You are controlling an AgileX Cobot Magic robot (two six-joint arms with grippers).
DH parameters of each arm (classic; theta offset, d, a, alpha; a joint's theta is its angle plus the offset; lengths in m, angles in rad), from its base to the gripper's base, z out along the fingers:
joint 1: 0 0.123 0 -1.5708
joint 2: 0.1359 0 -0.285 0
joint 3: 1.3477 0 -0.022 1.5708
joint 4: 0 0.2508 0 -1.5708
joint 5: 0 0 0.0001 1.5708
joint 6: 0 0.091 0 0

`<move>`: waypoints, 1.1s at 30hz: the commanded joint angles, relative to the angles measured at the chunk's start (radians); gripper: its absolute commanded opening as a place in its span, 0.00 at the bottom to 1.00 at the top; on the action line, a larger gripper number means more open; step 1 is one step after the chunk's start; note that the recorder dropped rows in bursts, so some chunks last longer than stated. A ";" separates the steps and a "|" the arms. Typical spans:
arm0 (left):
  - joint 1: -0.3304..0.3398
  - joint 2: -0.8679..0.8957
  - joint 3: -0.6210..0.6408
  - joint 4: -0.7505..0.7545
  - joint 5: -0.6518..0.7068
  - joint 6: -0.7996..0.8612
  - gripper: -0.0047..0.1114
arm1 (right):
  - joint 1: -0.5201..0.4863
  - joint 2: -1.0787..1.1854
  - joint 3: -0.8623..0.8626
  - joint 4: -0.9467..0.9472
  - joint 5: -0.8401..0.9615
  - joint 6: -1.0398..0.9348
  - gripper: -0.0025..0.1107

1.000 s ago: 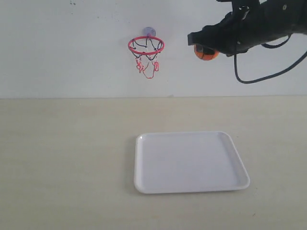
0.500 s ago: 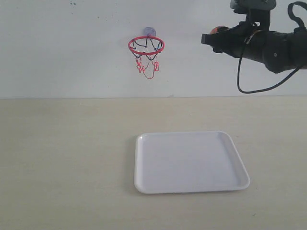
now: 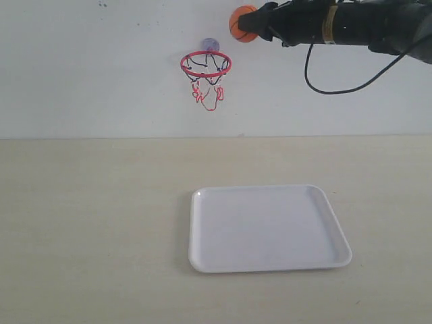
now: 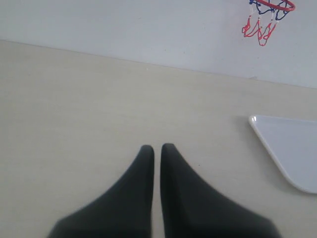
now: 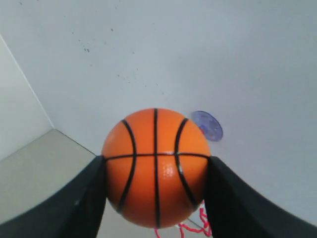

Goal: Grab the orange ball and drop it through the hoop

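The orange ball (image 3: 241,24) is held high against the white wall, up and to the right of the hoop (image 3: 206,65). My right gripper (image 3: 251,24) is shut on it, reaching in from the right. In the right wrist view the ball (image 5: 156,166) sits squeezed between both black fingers (image 5: 79,198), with the bluish suction cup (image 5: 208,125) and a bit of red net (image 5: 193,229) behind it. The hoop (image 4: 270,15) with its net hangs in the far corner of the left wrist view. My left gripper (image 4: 157,148) is shut and empty, low over the table.
A white tray (image 3: 266,228) lies on the beige table, below and to the right of the hoop; its corner (image 4: 292,148) shows in the left wrist view. A black cable (image 3: 337,84) droops from the right arm.
The right arm has risen and swung left with the ball, from right of the hoop at ring height to above and closer to the ring.
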 commanded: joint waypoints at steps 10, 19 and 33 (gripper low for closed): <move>-0.002 -0.002 0.004 -0.006 -0.001 0.005 0.08 | 0.032 0.133 -0.275 -0.069 -0.059 0.202 0.02; -0.002 -0.002 0.004 -0.006 -0.001 0.005 0.08 | 0.118 0.170 -0.275 -0.069 0.136 0.172 0.02; -0.002 -0.002 0.004 -0.006 -0.001 0.005 0.08 | 0.125 0.199 -0.275 -0.069 0.227 0.121 0.02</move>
